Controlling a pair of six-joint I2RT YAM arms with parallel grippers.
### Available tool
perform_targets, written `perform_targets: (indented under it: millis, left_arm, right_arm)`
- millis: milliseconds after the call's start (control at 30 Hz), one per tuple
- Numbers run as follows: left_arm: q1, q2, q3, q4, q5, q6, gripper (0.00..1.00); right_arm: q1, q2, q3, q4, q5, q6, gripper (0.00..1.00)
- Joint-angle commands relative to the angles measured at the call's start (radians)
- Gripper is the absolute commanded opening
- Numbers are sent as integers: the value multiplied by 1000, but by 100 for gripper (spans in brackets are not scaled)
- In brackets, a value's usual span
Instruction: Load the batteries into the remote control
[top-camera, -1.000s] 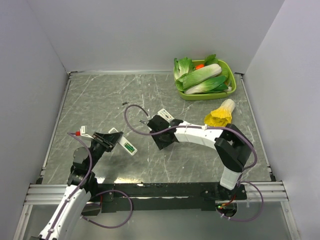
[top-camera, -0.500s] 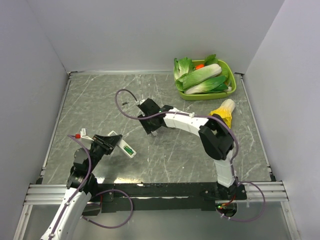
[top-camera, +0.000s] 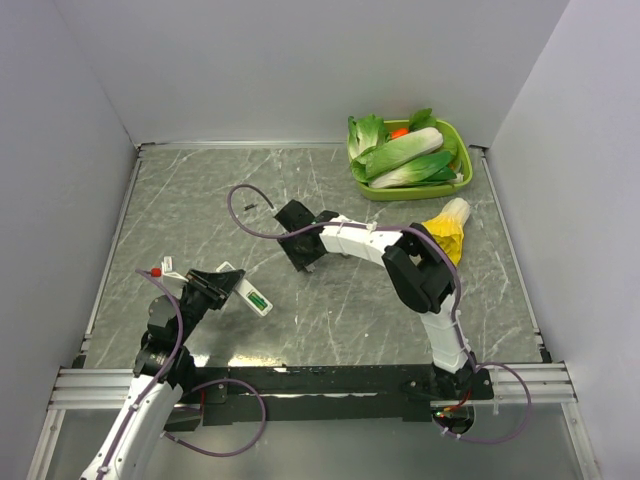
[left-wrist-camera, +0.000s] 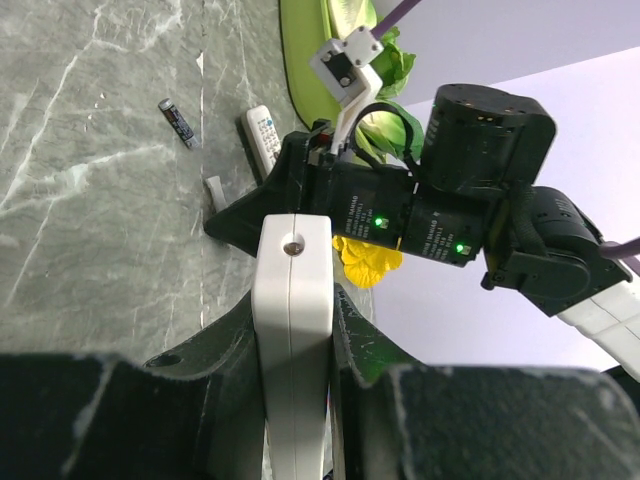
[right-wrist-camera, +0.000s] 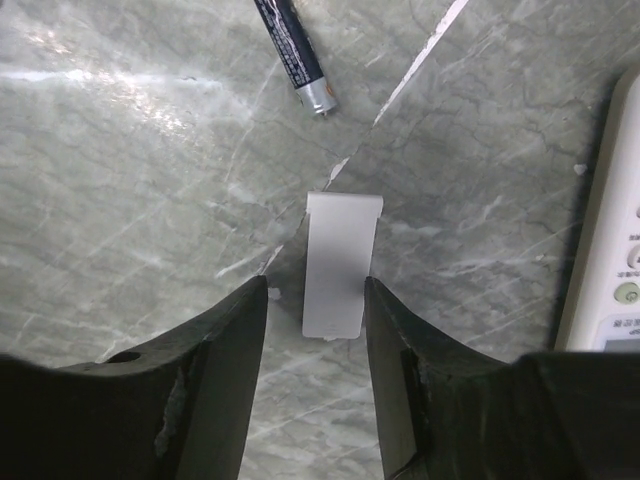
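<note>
My left gripper is shut on the remote control and holds it on edge near the table's left front. A green battery shows in its open rear compartment. My right gripper points down at mid-table, open. Its jaws straddle a small flat white cover that lies on the marble, and they stand apart from its sides.
A dark battery lies just beyond the cover. A wider white remote lies to its right. A green tray of vegetables stands at the back right, with a yellow-leafed cabbage in front of it.
My right gripper has swung left and a little farther back, ending over the white cover. The left gripper and the remote have barely moved.
</note>
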Motion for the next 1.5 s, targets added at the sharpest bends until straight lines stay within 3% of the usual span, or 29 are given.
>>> perform_targets:
  millis: [0, 267, 433, 700, 1000, 1467]
  left_arm:
    - [1, 3, -85, 57, 6, 0, 2]
    - [-1, 11, -87, 70, 12, -1, 2]
    - [-1, 23, -90, 88, 20, -4, 2]
    - [-1, 23, -91, 94, 28, -12, 2]
    - [1, 20, -101, 111, 37, -27, 2]
    - [-1, -20, -88, 62, 37, -24, 2]
  right_arm:
    - [-11, 33, 24, -20, 4, -7, 50]
    - [-15, -8, -59, -28, -2, 27, 39]
    - [-15, -120, -217, -8, 4, 65, 32]
    - [-15, -332, -517, -17, 34, 244, 31]
    - [-2, -475, -674, 24, -19, 315, 49]
    - [125, -392, -578, 44, -127, 306, 52]
